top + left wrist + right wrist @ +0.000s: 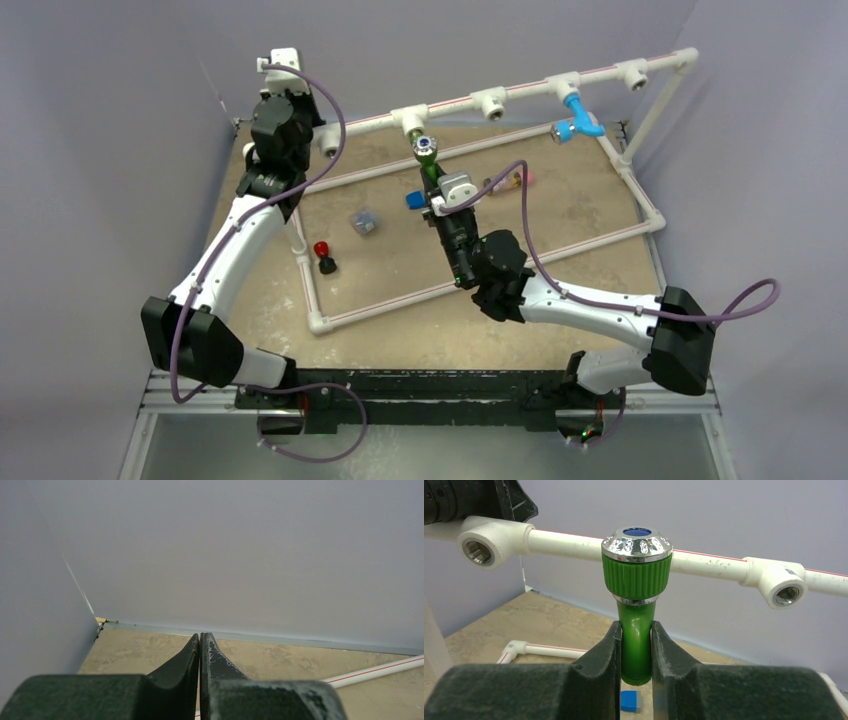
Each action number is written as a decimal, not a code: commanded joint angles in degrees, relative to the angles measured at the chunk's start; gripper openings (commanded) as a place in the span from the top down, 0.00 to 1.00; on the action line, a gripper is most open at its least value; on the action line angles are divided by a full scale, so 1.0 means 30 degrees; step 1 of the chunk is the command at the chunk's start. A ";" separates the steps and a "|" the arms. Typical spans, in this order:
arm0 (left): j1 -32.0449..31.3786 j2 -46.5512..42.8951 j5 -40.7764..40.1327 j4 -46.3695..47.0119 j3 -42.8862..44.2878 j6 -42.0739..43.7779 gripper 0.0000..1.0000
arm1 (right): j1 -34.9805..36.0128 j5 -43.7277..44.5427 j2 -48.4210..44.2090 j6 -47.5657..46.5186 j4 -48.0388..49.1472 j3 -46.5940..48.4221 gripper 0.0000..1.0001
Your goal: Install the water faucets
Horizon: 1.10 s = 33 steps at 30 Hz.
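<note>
Your right fingers (610, 647) grip the green faucet (636, 575) by its stem, its long axis roughly upright near the pipe rail (574, 542), seemingly just short of a T-fitting (410, 120). Left fingers (190, 657) are pressed together, empty, farther off.

Overhead rear view, two wrist close-ups

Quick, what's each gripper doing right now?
Left gripper: closed, holding nothing.
Right gripper: closed on the green faucet.
</note>
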 commanded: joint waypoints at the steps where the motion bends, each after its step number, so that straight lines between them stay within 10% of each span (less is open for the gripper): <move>1: -0.0117 0.0604 0.0620 -0.3912 -0.1337 0.0245 1.00 | -0.0773 -0.0037 -0.0171 0.0259 0.0511 0.0382 1.00; 33: -0.0097 0.0985 0.0895 -0.4115 -0.1223 0.0216 1.00 | -0.0762 -0.0157 0.0900 -0.3413 0.1330 0.0231 1.00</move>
